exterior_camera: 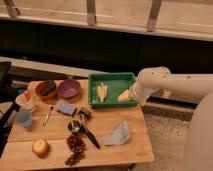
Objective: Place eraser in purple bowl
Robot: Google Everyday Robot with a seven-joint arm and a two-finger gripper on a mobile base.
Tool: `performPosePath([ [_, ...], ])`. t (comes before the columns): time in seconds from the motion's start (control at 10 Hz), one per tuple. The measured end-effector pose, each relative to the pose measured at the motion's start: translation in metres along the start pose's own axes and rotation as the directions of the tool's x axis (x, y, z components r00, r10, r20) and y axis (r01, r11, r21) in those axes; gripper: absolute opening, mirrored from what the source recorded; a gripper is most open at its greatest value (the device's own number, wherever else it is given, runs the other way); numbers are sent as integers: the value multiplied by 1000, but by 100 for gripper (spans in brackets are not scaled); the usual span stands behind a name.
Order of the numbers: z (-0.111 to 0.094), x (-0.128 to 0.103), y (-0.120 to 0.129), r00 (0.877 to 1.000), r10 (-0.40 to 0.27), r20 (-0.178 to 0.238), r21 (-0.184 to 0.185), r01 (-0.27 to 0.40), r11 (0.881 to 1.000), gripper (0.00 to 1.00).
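Observation:
The purple bowl (69, 89) stands at the back of the wooden table, left of a green tray (112, 77). A small dark oblong block, which looks like the eraser (46, 87), lies in the orange-red bowl (40, 94) just left of the purple bowl. My white arm (155, 82) reaches in from the right. My gripper (132, 96) is at the arm's end, over the right edge of the green tray, far right of both bowls.
The tray holds yellow pieces (102, 91). On the table are a pale blue block (66, 109), a small dark object (84, 114), a metal scoop with a black handle (82, 131), grapes (75, 148), a bun (40, 147), a blue cup (23, 119), a white cup (26, 101) and a light blue cloth (118, 134).

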Motion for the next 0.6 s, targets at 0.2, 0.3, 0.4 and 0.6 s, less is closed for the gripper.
performPosePath([
  [0.2, 0, 0, 0, 1000, 0, 2, -1, 0, 1000, 79],
  [0.3, -2, -4, 3, 1000, -9, 11, -16, 9, 1000, 79],
  [0.4, -2, -11, 7, 1000, -21, 19, -28, 22, 999, 79],
  [0.6, 2, -26, 40, 997, -72, 37, -46, 74, 996, 79],
])
